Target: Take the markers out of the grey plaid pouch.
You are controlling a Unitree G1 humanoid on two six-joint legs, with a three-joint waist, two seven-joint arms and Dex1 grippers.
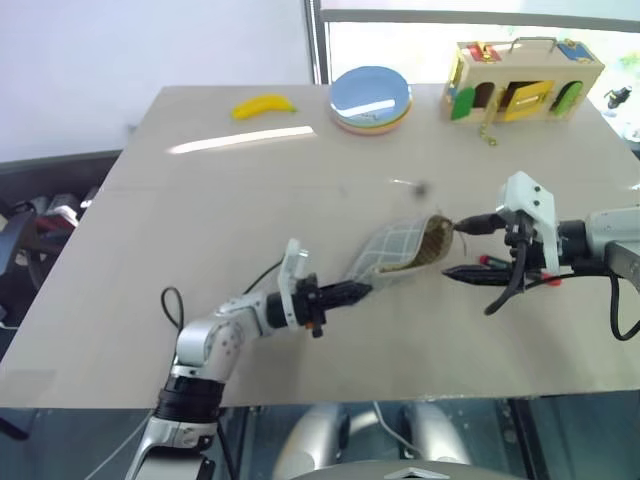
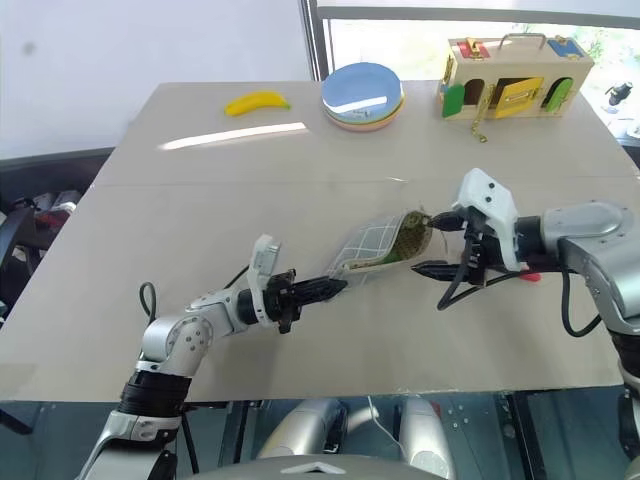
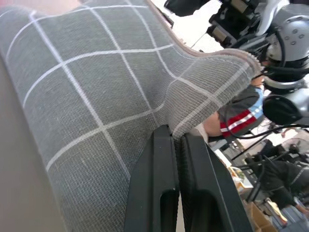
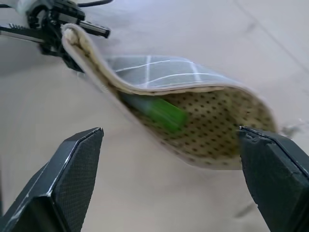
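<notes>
Meanwhile, the left gripper (image 2: 318,288) is clamping its fingers (image 3: 166,193) tight on the closed end of the grey plaid pouch (image 2: 375,247), holding it up off the bench (image 2: 200,220) near the middle. That pouch is showing grey-green cloth crossed by a pale grid, with a yellowish dotted lining at its gaping mouth. Its long axis is running from the left gripper up and rightward, the open mouth pointing toward the right gripper (image 2: 432,245). A green marker (image 4: 161,112) is lying inside along the pouch's length, partly hidden by the upper flap. Just right of the mouth, the right gripper is holding its fingers (image 4: 72,174) spread wide with nothing between them. A red-ended marker (image 1: 497,262) is lying on the bench beneath that arm.
</notes>
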